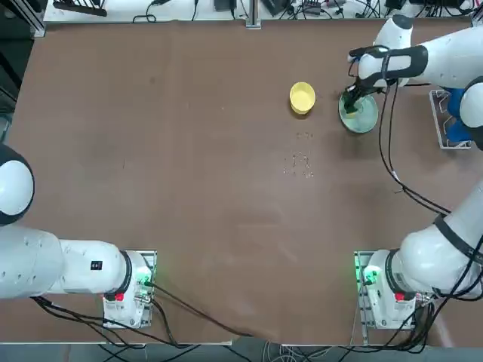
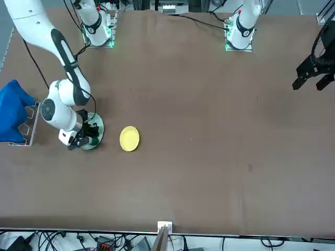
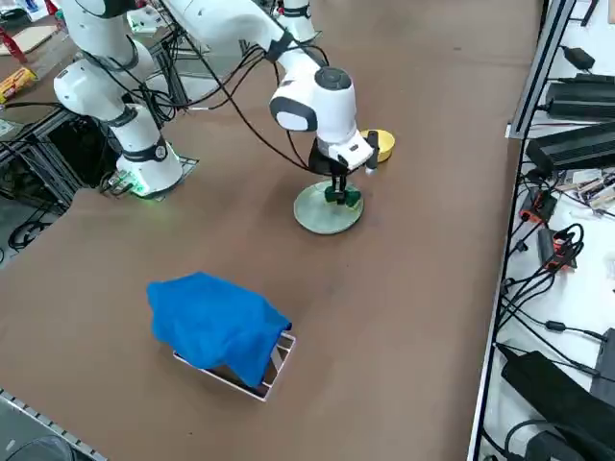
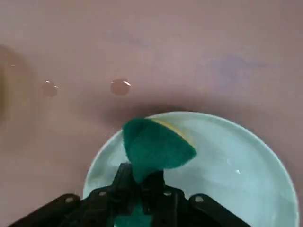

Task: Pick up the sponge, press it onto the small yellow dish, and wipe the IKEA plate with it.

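So my right end effector was clamped tight on the sponge, down on the IKEA plate. Looked soft and light; squished where I'd pinched its middle.

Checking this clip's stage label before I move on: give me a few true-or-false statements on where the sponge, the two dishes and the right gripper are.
1. The right gripper is shut on the sponge. True.
2. The sponge is over the small yellow dish. False: it is over the IKEA plate.
3. The small yellow dish has nothing in it. True.
4. The two dishes touch each other. False: bare table shows between them in the top view.
5. A blue cloth lies draped over a small rack near the table's edge. True.
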{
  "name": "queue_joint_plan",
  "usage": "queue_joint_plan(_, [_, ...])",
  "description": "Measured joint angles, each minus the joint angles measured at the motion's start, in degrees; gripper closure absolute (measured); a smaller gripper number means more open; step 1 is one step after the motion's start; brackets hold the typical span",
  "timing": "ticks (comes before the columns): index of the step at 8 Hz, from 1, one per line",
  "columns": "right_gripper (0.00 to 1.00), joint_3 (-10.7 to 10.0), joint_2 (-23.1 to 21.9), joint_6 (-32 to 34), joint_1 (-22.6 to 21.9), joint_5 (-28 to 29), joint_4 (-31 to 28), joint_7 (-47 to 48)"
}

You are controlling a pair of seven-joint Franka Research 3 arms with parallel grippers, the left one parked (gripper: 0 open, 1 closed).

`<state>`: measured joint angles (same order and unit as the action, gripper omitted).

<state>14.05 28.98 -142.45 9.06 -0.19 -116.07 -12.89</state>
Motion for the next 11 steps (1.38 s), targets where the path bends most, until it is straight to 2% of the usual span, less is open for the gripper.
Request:
queue_joint_plan(5, [0.91,1.02,-0.5,8.15,-0.04,0.15,6.2,0.31])
queue_joint_plan(9, [0.91,1.6,-4.78,15.87,-0.31,0.33,8.82,1.74])
queue_joint_plan(11, [0.91,3.1,-7.08,17.97,-1.16,0.45,8.69,4.19])
